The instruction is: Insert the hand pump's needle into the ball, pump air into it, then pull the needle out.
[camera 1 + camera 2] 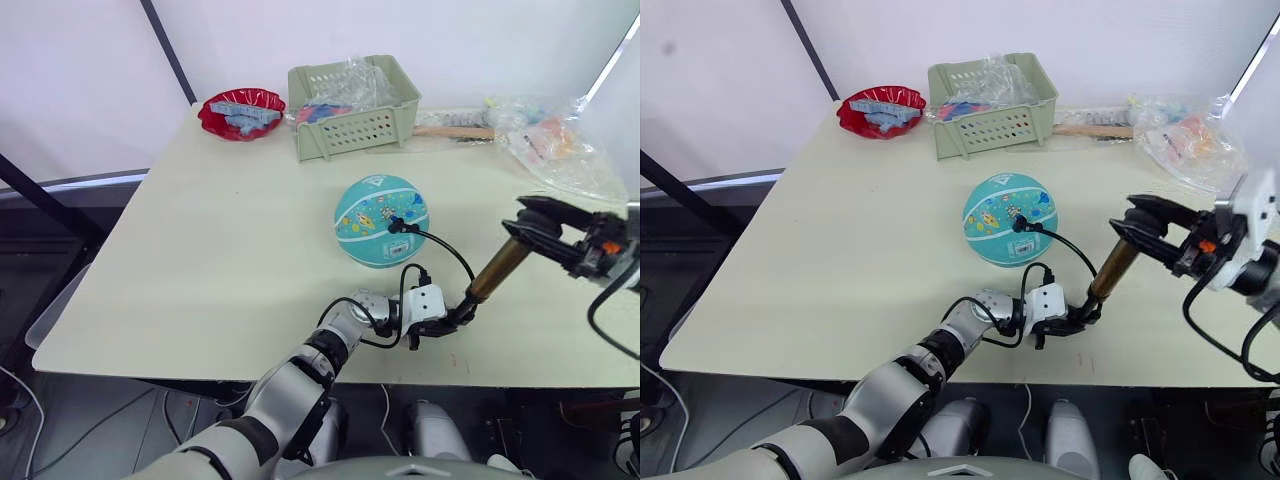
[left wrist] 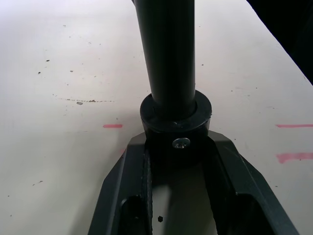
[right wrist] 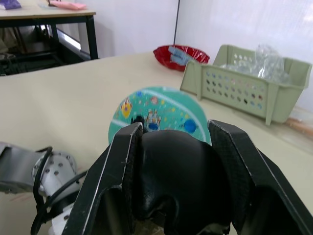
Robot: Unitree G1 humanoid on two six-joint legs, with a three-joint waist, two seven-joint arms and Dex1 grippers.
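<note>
The teal ball with cartoon prints rests mid-table. The needle's black fitting sits against the ball's right side, its metal tip hidden. From it the thin black hose arcs down to the hand pump's foot. The hand pump leans to the right, gold barrel showing. My left gripper is shut on the pump's black foot, low on the table. My right gripper is shut on the black T-handle at the pump's top, right of the ball.
A green basket with plastic wrapping and a red bowl stand at the table's far side. Crinkled plastic bags lie at the far right. The pale table has its front edge just below my left gripper.
</note>
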